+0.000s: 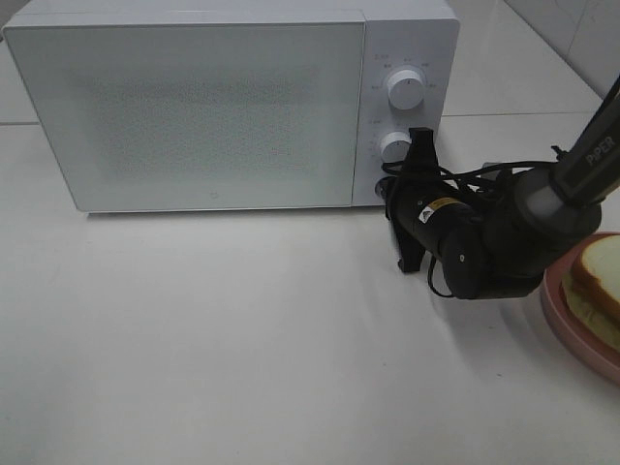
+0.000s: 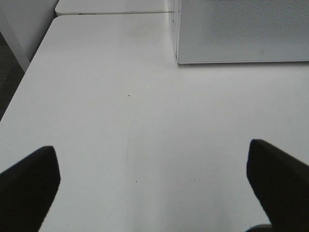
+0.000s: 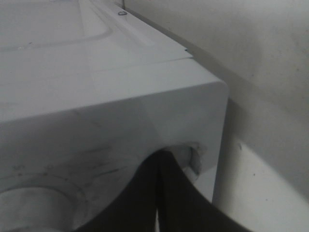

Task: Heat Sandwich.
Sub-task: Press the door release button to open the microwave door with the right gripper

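The sandwich (image 1: 599, 276), white bread with tan crust, lies on a round pink plate (image 1: 567, 312) at the right edge of the table. The white microwave (image 1: 194, 107) stands at the back with its door closed. My right gripper (image 1: 389, 190) is turned on its side and points at the bottom of the microwave's control panel, below the lower knob (image 1: 395, 147). In the right wrist view its fingers (image 3: 145, 193) are pressed together, their tips against the panel (image 3: 120, 125) by a small round button (image 3: 190, 157). My left gripper (image 2: 154, 193) is open and empty above the bare table, out of the exterior high view.
The upper knob (image 1: 405, 89) sits above the lower one. The left wrist view shows the microwave's front lower corner (image 2: 241, 34) and the table's left edge (image 2: 19, 92). The right arm (image 1: 542, 208) reaches over the plate's far side.
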